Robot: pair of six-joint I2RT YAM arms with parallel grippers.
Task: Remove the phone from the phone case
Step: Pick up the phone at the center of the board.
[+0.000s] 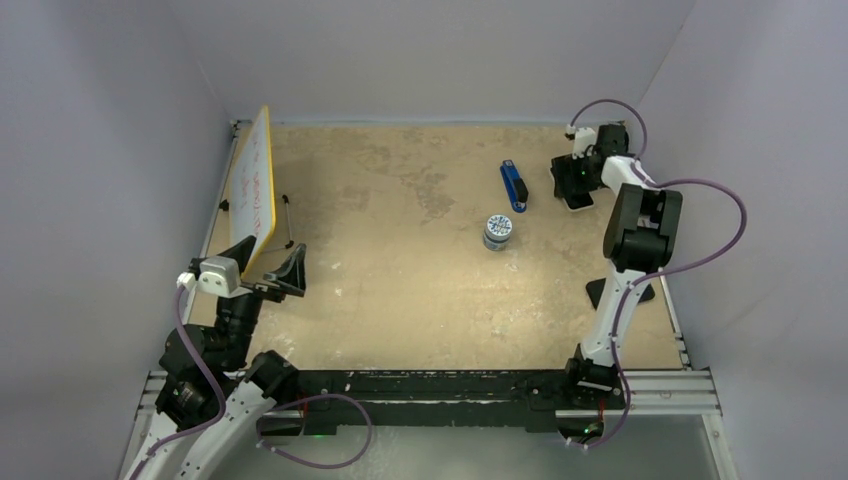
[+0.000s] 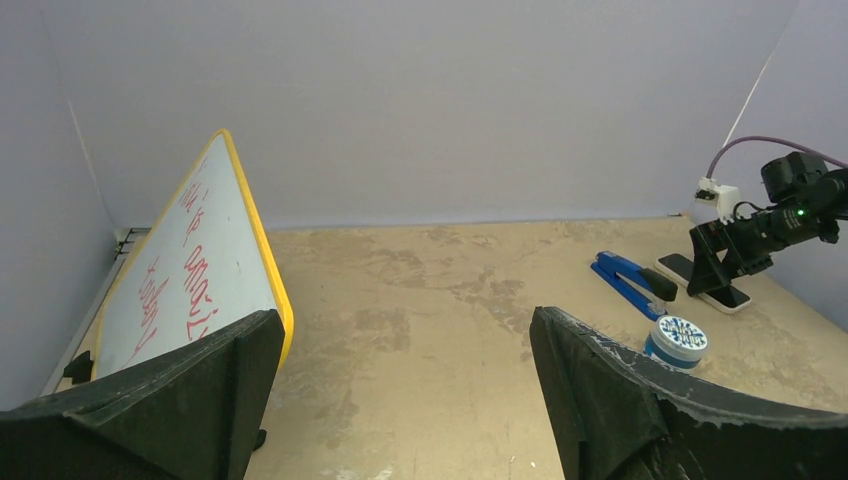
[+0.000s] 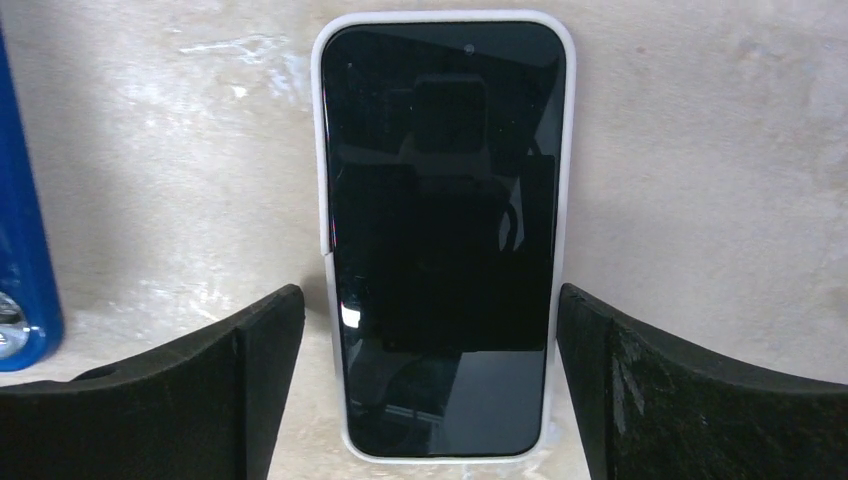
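Observation:
The phone, screen up and dark, lies flat on the table inside its pale phone case, whose rim frames it all round. My right gripper hangs just above it, open, one finger on each long side with a small gap to the case on the left only. From the top view the right gripper sits at the far right of the table, mostly covering the phone. The left wrist view shows the phone far off under that gripper. My left gripper is open and holds nothing, near the front left.
A blue stapler lies just left of the phone. A small round blue-and-white tin stands nearer the middle. A yellow-framed whiteboard with red writing leans at the left edge. Grey walls close in on three sides.

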